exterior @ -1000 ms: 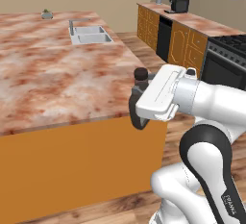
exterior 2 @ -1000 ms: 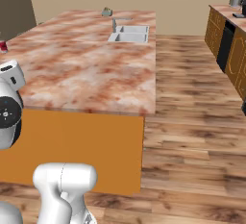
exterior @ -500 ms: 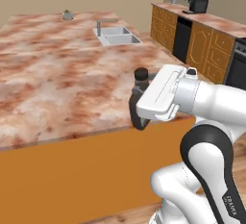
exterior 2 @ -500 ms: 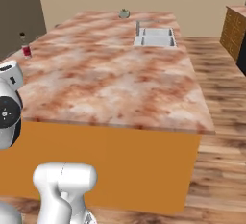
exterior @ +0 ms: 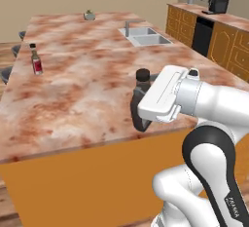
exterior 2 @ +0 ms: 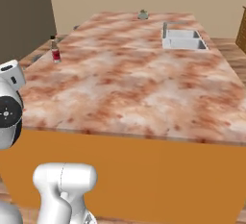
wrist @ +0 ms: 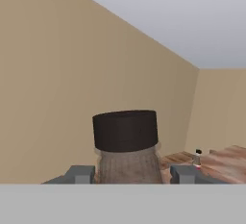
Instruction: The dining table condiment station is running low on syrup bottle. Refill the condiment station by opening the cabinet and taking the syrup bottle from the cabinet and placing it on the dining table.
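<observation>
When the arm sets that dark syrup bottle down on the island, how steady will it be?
The squat dark brown syrup bottle with black cap looks short and wide, so probably fairly steady unless released tilted. The gripper clamps it near the neck, so it may swing. The marbled stone dining table looks flat and should support it.

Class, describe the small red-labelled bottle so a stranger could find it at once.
Start at the dining table, the big marbled island with a sink. Near its left edge, far from the sink, a small red-labelled bottle stands upright and alone; its label and dark cap distinguish it.
</observation>
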You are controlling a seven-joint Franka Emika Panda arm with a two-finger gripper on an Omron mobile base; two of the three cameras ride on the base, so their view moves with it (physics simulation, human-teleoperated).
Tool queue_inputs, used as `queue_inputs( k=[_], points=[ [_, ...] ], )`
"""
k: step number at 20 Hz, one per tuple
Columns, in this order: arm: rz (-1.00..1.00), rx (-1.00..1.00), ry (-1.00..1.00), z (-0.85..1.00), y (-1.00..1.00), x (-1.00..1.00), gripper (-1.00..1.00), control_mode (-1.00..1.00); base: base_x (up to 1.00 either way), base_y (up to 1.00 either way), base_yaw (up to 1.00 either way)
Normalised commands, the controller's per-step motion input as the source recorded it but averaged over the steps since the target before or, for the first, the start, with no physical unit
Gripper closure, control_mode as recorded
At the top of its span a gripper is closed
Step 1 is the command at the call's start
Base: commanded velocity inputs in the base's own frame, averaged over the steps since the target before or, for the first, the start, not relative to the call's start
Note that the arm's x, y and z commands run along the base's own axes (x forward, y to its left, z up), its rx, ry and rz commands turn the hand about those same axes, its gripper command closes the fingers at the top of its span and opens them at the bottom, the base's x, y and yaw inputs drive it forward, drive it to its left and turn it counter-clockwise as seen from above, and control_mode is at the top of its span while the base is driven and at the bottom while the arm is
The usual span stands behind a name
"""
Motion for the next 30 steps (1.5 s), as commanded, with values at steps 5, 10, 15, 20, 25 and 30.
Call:
queue_inputs(
  k=[5,10,15,20,25,30],
  points=[
    [0.00,0.00,0.00,0.00,0.00,0.00,1.00,1.00,0.28,1.00,0.00],
    [0.00,0.00,0.00,0.00,0.00,0.00,1.00,1.00,0.21,1.00,0.00],
    [0.00,0.00,0.00,0.00,0.00,0.00,1.00,1.00,0.20,1.00,0.00],
    [0.00,0.00,0.00,0.00,0.00,0.00,1.00,1.00,0.50,1.00,-0.02],
    [0.00,0.00,0.00,0.00,0.00,0.00,1.00,1.00,0.82,1.00,-0.12],
    [0.00,0.00,0.00,0.00,0.00,0.00,1.00,1.00,0.91,1.00,-0.21]
  ],
)
